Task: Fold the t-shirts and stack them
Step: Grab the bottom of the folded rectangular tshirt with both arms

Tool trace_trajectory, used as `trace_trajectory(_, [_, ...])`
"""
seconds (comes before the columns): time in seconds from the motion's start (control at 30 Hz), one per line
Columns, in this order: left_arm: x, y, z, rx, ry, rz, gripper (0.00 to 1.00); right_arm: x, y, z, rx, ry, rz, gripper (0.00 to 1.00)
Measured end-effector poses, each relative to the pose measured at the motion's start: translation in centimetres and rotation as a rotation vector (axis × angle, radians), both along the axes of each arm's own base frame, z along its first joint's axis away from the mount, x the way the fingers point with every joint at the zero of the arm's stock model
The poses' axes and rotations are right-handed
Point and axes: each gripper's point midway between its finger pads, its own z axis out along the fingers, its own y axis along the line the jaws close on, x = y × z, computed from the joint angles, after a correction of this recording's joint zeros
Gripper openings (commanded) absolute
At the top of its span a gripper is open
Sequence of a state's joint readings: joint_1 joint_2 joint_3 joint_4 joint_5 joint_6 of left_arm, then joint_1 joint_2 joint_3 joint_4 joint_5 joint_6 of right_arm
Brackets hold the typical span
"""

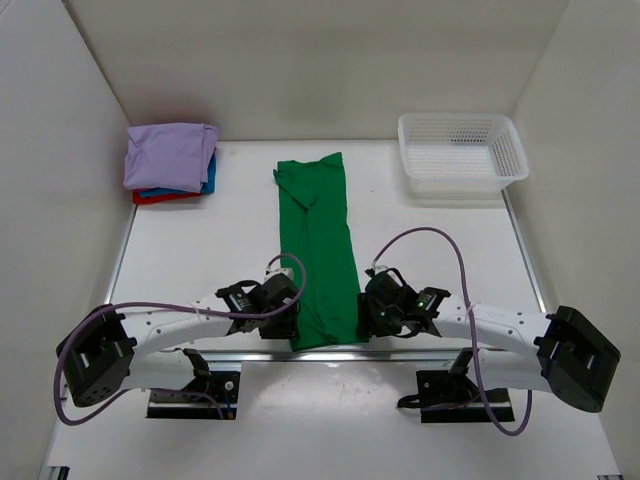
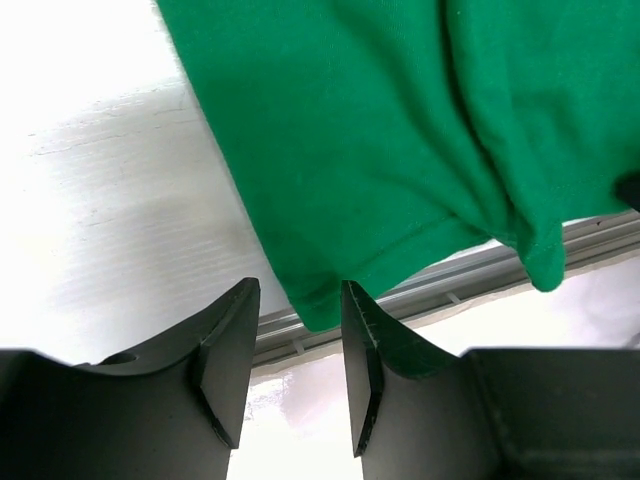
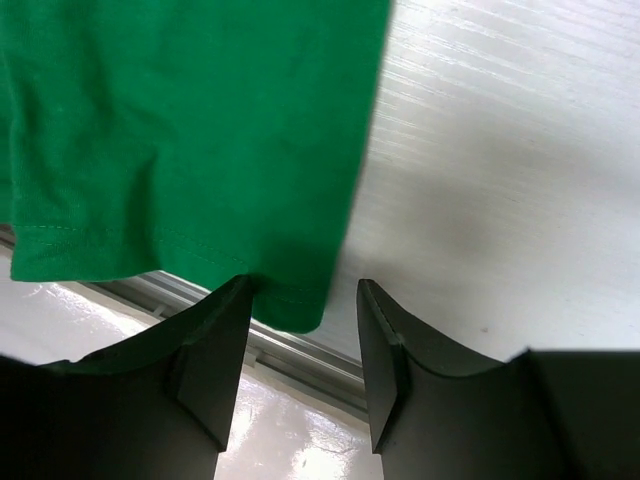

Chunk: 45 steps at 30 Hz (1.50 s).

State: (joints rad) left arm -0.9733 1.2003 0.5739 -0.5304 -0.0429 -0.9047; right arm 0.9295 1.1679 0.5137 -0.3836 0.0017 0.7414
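Note:
The bright green t-shirt (image 1: 318, 250) lies as a long narrow strip down the middle of the table, its hem hanging slightly over the near edge. My left gripper (image 1: 284, 322) stands at the hem's left corner. In the left wrist view its jaws (image 2: 300, 290) are open, and the green corner (image 2: 320, 300) reaches just between the fingertips. My right gripper (image 1: 371, 318) stands at the hem's right corner. It (image 3: 304, 287) is open too, and the green corner (image 3: 285, 300) sits against the left finger. Folded lavender (image 1: 170, 155), blue (image 1: 209, 180) and red (image 1: 158, 197) t-shirts are stacked at the far left.
A white mesh basket (image 1: 460, 150) stands at the far right corner. A metal rail (image 2: 450, 280) runs along the table's near edge under the shirt's hem. White walls close in the table at the back and both sides.

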Motion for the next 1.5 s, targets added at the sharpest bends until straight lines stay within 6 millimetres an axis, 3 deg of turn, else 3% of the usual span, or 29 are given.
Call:
trace_trajectory(0.13, [-1.0, -0.2, -1.0, 0.030, 0.031, -0.023, 0.45, 0.0, 0.3, 0.0, -0.002, 0.004, 0.007, 0.42])
trace_trajectory(0.23, [-1.6, -1.0, -1.3, 0.031, 0.046, -0.042, 0.33, -0.3, 0.7, -0.2, -0.008, 0.013, 0.020, 0.23])
trace_trajectory(0.27, [-1.9, -1.2, -1.4, 0.027, 0.054, -0.046, 0.15, -0.4, 0.7, -0.3, -0.012, 0.019, 0.023, 0.04])
trace_trajectory(0.3, [-2.1, -1.4, -1.4, 0.018, 0.058, -0.047, 0.00, -0.6, 0.8, -0.4, -0.012, 0.026, 0.028, 0.00])
trace_trajectory(0.47, [-2.4, -1.4, -1.5, 0.021, 0.063, -0.054, 0.00, -0.8, 0.9, -0.5, -0.011, 0.038, 0.027, 0.00])
trace_trajectory(0.73, [-3.0, 0.8, -1.5, 0.032, 0.069, -0.036, 0.00, -1.6, 0.4, -0.4, -0.019, 0.063, 0.055, 0.00])
trace_trajectory(0.97, [-3.7, 1.1, -1.6, 0.023, 0.082, -0.044, 0.00, -2.7, 0.5, -0.4, -0.020, 0.092, 0.102, 0.00])
trace_trajectory(1.13, [-3.9, 1.4, -0.1, -0.010, 0.082, -0.036, 0.00, -3.1, 0.8, 1.1, -0.034, 0.102, 0.157, 0.01])
trace_trajectory(1.33, [-0.4, 1.2, 4.3, -0.095, 0.028, 0.046, 0.00, -0.9, 0.9, 3.8, -0.020, 0.095, 0.175, 0.00])
trace_trajectory(1.5, [3.0, 1.7, 5.8, -0.079, 0.010, 0.077, 0.00, 2.6, 1.4, 5.4, -0.016, 0.081, 0.188, 0.00])
